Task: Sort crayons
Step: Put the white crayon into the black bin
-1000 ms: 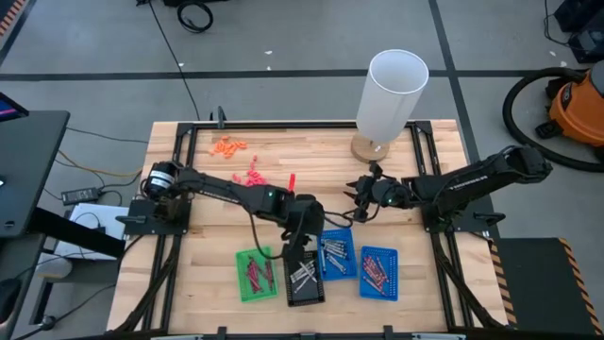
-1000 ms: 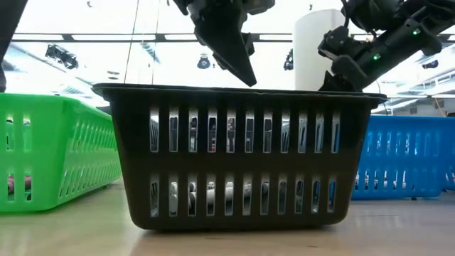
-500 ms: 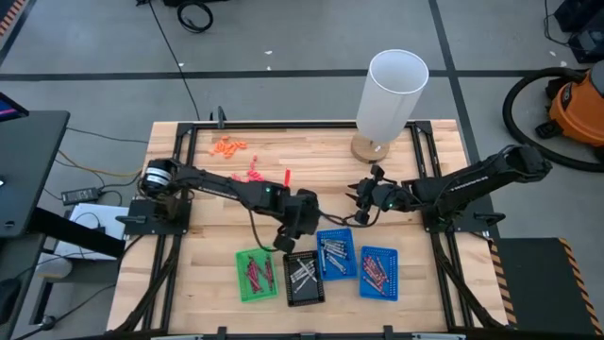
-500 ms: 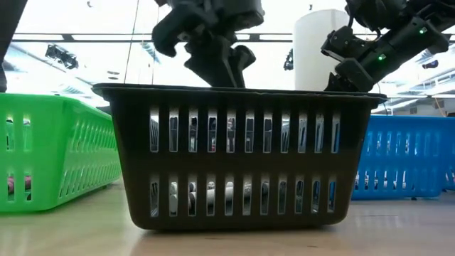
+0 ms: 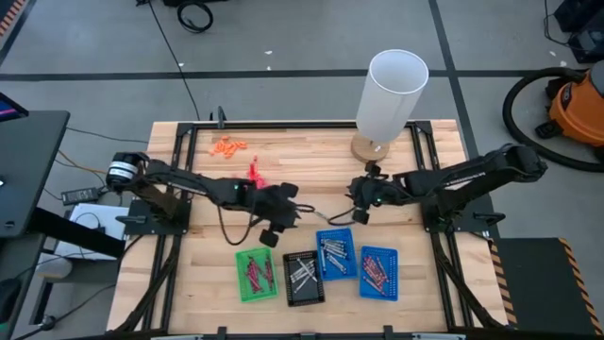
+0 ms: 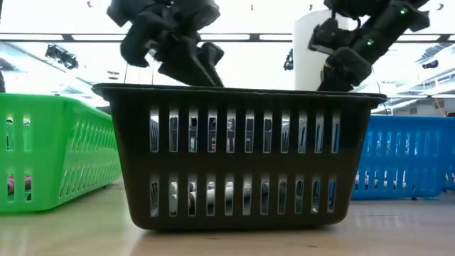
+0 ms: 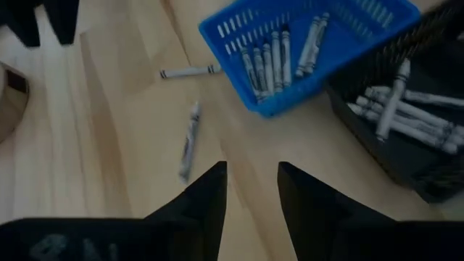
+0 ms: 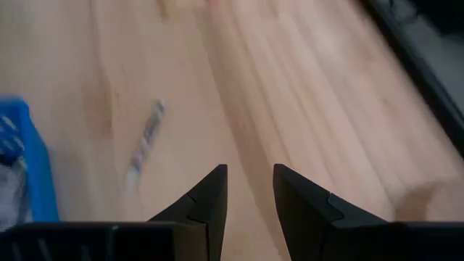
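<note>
1. While both my arms hang over the middle of the table [image 5: 189, 274], my left gripper [image 5: 269, 233] sits just behind the green tray [image 5: 240, 283] and the black tray [image 5: 304, 295], its fingers [image 7: 210, 199] apart with nothing between them.
2. My right gripper [image 5: 357, 200] hovers above bare wood behind the blue trays; its fingers [image 8: 210, 196] also stand apart and hold nothing.
3. Most crayons [image 5: 305, 274] are already in trays: dark red ones in the green tray, pale grey ones in the black tray, more grey ones in the first blue tray [image 5: 326, 236], red ones in the second blue tray [image 5: 387, 253].
4. From my left wrist I see two loose grey crayons [image 7: 190, 138] lying on the wood just beside the first blue tray, well apart from my fingers.
5. My right wrist view shows one loose grey crayon [image 8: 147, 138] lying flat on the table near the blue tray's edge.
6. Small pink-red bits lie toward the table's back, and orange bits [image 5: 227, 145] sit farther back on the left.
7. A tall white cylinder [image 5: 391, 94] stands on a round wooden base at the back edge.
</note>
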{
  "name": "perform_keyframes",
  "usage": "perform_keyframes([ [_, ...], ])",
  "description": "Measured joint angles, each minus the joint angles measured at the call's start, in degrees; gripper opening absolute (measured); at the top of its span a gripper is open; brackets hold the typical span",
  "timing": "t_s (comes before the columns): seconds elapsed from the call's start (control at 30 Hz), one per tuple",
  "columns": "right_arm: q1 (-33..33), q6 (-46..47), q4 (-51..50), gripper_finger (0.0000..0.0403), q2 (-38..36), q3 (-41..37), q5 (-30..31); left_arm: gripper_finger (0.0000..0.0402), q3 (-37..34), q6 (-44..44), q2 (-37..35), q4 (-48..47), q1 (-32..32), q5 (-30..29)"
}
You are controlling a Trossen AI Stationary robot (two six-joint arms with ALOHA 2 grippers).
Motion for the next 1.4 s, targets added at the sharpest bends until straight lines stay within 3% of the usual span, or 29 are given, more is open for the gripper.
perform_keyframes([
  [0.17,-2.25,-0.8,-7.3,0.012,5.0,5.79,-6.17,0.0133,-9.02,-2.03,-2.67,11.7,-1.0,-0.36],
  [0.33,-3.18,-7.91,-17.04,0.0122,10.07,12.18,-10.91,0.0133,-14.98,-2.6,-4.0,21.34,-1.61,-0.61],
  [0.53,-3.21,-19.4,-24.89,0.0122,13.15,18.34,-15.41,0.0133,-16.22,-3.71,-6.65,21.16,-2.29,-1.2],
  [0.77,-3.53,-25.73,-29.23,0.0123,17.42,19.67,-18.89,0.0133,-17.42,-3.72,-7.59,22.33,-2.54,-1.28],
  [0.97,-6.02,-19.87,-28.26,0.0135,23.22,23.36,-17.77,0.0133,-18.66,-7.3,-7.45,27.89,-1.64,-1.45],
  [1.2,-8.3,-12.04,-28.16,0.0159,31.18,32.3,-22.18,0.0133,-18.86,-11.88,-7.38,27.06,-0.39,-1.52],
  [1.4,-8.3,-8.17,-28.39,0.019,36.13,37.57,-23.02,0.0133,-24.46,-12.6,-7.96,30.33,-3.51,-3.91],
])
